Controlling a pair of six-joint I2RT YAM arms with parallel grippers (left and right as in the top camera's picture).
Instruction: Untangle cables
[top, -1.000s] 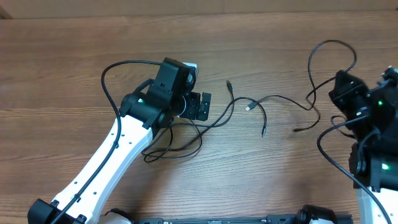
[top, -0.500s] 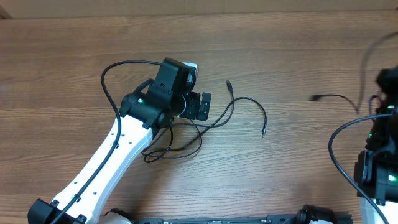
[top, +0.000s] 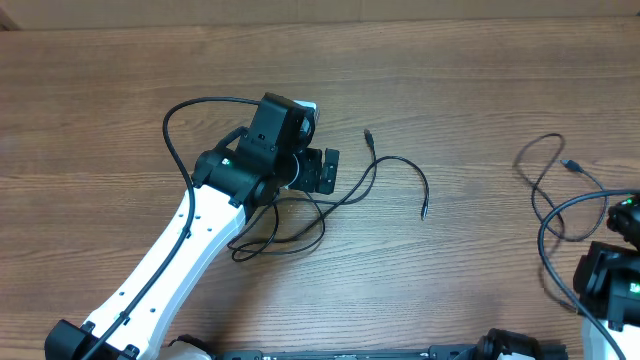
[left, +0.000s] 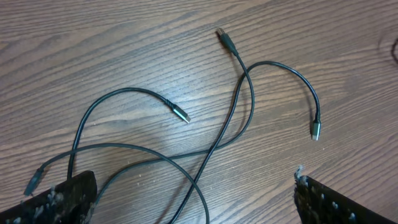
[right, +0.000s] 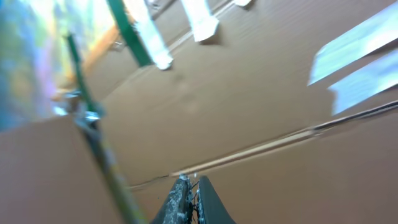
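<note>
Several thin black cables (top: 345, 190) lie crossed on the wooden table, partly under my left gripper (top: 322, 170). In the left wrist view the left gripper (left: 193, 180) stands wide open well above them. A looped cable (left: 155, 152) and a long cable (left: 239, 99) cross between its fingers (left: 68, 199). One more cable (top: 545, 180) lies apart at the far right, its plug (top: 572, 163) pointing left. My right arm (top: 610, 285) is at the lower right. The right gripper (right: 191, 182) is shut and points up at a cardboard wall, with a thin dark strand showing between its tips.
The thick black wire (top: 185, 110) of the left arm loops over the table at the left. A thicker arm wire (top: 548, 250) curves beside the right arm. A brown cardboard wall (right: 261, 93) fills the right wrist view.
The right arm has swung back toward the lower right and pulled one cable out of the tangle to the far right. The left arm and its open gripper have not moved.
</note>
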